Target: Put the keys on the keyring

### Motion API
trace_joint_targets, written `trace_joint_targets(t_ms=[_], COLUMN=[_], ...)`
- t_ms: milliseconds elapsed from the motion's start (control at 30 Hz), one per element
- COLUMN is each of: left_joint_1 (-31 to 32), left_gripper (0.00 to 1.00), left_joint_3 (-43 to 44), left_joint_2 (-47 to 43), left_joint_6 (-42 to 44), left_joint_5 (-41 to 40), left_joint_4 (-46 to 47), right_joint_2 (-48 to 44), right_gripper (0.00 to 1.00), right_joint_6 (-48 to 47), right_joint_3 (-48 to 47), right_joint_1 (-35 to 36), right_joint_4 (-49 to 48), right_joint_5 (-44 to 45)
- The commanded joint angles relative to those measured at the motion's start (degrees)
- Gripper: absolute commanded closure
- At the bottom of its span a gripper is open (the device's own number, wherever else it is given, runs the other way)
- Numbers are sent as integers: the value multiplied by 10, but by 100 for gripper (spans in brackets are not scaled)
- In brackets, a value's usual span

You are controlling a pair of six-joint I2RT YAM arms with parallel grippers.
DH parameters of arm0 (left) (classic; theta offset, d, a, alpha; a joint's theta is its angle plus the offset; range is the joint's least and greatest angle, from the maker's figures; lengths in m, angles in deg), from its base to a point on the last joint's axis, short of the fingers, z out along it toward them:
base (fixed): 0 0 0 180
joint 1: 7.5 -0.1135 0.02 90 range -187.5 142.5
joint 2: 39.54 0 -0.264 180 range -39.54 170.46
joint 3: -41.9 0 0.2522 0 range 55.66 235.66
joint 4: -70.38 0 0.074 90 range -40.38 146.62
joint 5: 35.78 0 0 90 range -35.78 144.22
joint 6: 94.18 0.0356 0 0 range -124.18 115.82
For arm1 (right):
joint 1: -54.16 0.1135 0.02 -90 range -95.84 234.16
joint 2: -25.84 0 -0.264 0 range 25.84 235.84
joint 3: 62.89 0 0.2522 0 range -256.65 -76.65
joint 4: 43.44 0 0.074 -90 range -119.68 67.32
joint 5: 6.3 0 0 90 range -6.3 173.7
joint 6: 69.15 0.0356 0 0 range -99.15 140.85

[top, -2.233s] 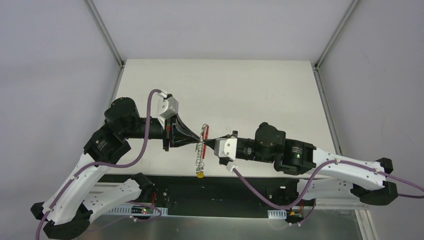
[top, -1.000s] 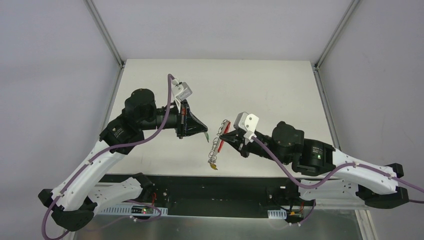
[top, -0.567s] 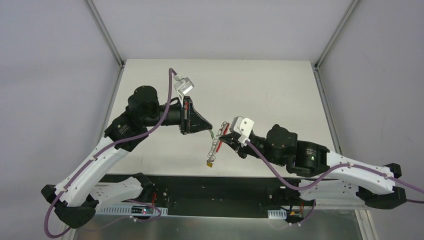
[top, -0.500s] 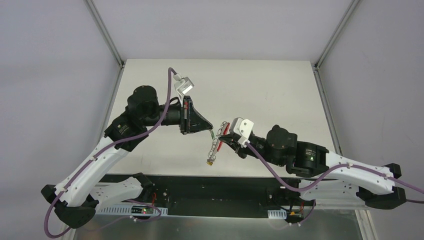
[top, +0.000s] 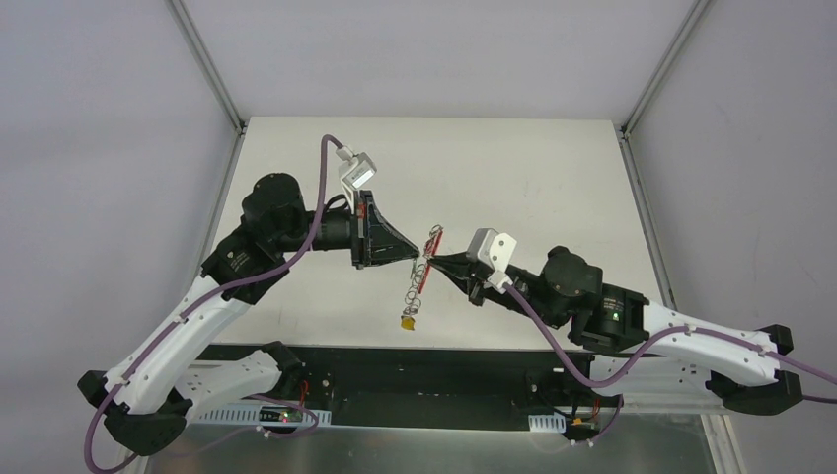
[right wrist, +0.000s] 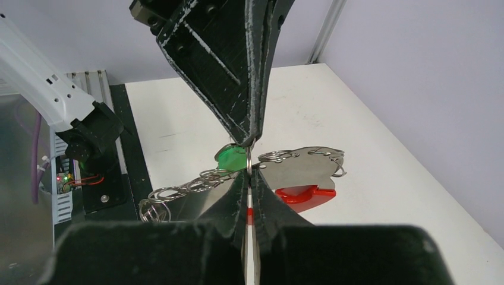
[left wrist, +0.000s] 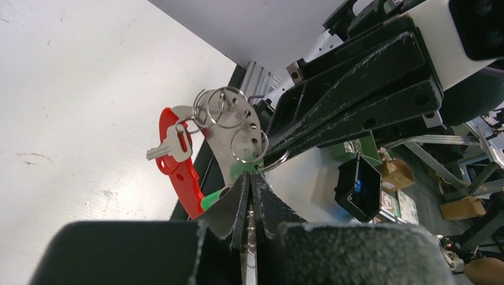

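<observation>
Top external view: left pincer (top: 413, 257) is shut, tips pinching a small silver key with green plastic tag (left wrist: 239, 172). The tag pokes out right at the fingertips. Right pincer (top: 435, 260) is shut too, clamped on the grey metal part of the grey-and-red oval keyring (top: 427, 259). Both pincers meet tip to tip in the air above the white table (top: 543, 168), left one reaching in from the left, right one from the right. The keyring is held off the table, tilted, its red bar running upper right to lower left between the tips.

Silver wire rings (right wrist: 184, 189) are strung along it. In the right wrist view a bunch of them trails left of the right pincer's tips. The green tag sits touching or just beside the keyring's grey plate; can't tell if it is threaded on.

Left wrist view: another small silver key (left wrist: 169, 147) hangs against the red part. A key with yellow tag (top: 407, 321) dangles from the keyring's low end, near the table's front edge.
</observation>
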Motion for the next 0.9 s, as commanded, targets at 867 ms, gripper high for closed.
trace_joint_targets(t_ms=[867], left_joint_1=[-6], left_gripper=[100], left_joint_3=[-17], left_joint_2=[-35], left_joint_6=[0], left_joint_5=[28], left_joint_4=[61], right_joint_2=[5], right_gripper=[100], right_joint_6=[-5], right_joint_3=[-9], right_joint_1=[-1], right_joint_4=[-73], right_joint_5=[-17])
